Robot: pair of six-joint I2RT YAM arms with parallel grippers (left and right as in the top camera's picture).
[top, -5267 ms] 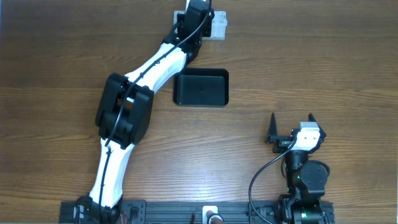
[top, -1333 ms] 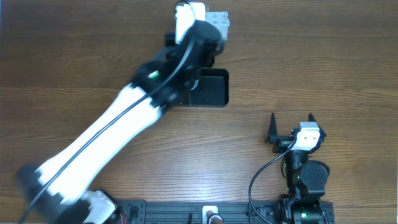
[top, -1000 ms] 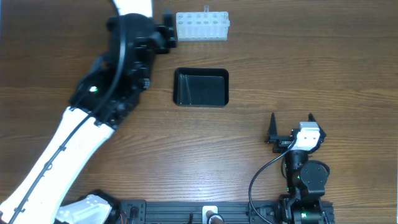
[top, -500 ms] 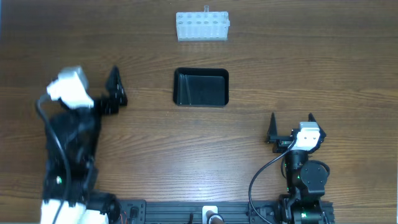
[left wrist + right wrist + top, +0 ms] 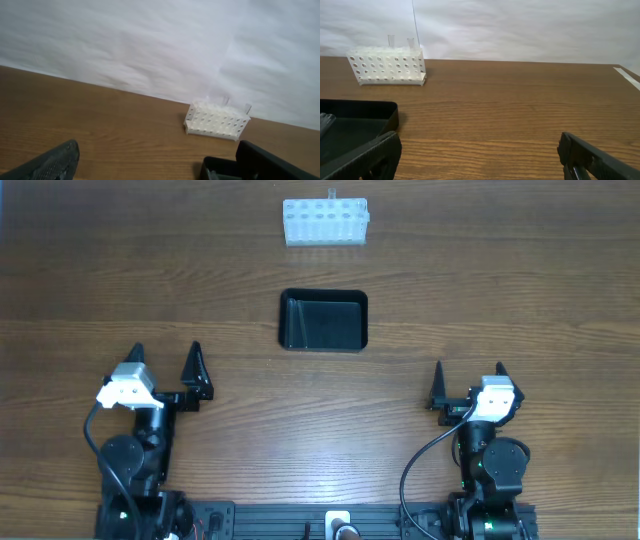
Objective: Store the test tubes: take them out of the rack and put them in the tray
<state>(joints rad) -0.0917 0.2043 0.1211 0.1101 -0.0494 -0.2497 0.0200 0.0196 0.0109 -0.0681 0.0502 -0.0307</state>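
While the right arm rests by its base and the left is still drawing back to its own, the left hand (image 5: 165, 362) and the right hand (image 5: 468, 380) are each spread wide open and hold nothing, well apart from the task's things. The white perforated plastic rack (image 5: 325, 223) stands at the far edge of the brown wooden counter (image 5: 520, 280), and the right wrist view shows two clear glass test tubes (image 5: 411, 44) standing upright out of it. The black rectangular plastic tray (image 5: 283, 320) lies between the rack and the arms, near the rack but not touching it. Faint glassy streaks along one side of its floor look like tubes already laid inside, though their number is hard to tell.

By this showing the job is partly done, and the step in hand is the left arm's drawing back to its rest place. The next move calls for one arm to reach out to the rack, set its open fingers either side of an upright tube, close gently, lift straight up until the tube clears its hole, then carry it over the tray and lay it down flat.
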